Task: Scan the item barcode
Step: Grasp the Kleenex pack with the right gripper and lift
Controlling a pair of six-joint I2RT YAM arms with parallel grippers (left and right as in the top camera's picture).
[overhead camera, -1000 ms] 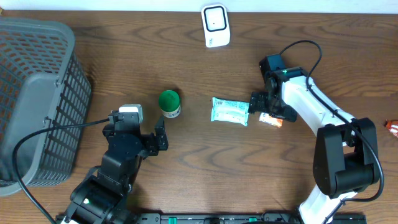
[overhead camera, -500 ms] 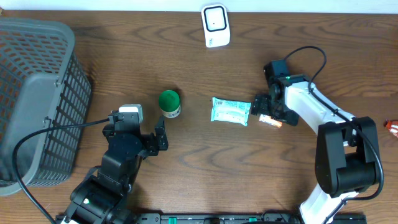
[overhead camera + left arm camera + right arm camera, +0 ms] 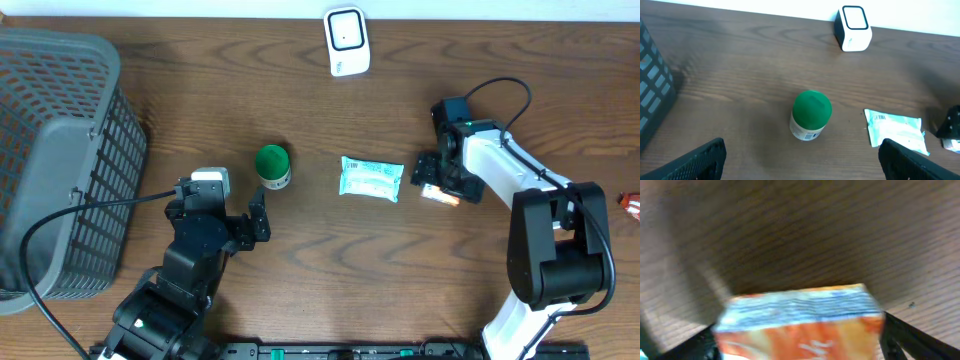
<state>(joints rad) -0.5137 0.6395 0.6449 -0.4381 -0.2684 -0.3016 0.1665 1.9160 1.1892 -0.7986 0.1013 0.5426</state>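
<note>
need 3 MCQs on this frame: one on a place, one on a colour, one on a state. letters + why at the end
1. Where is the white box-shaped scanner?
A. at the far edge of the wooden table
B. at its near edge
C. at its centre

2. What colour is the lid of the small round jar?
A. red
B. green
C. yellow

3. What state is the left gripper in?
A. shut on the jar
B. open, empty
C. shut, empty

Answers: 1 A, the overhead view shows it right by the far edge. 2 B, the lid is green in the overhead and left wrist views. 3 B, its fingers stand wide apart and nothing sits between them.
</note>
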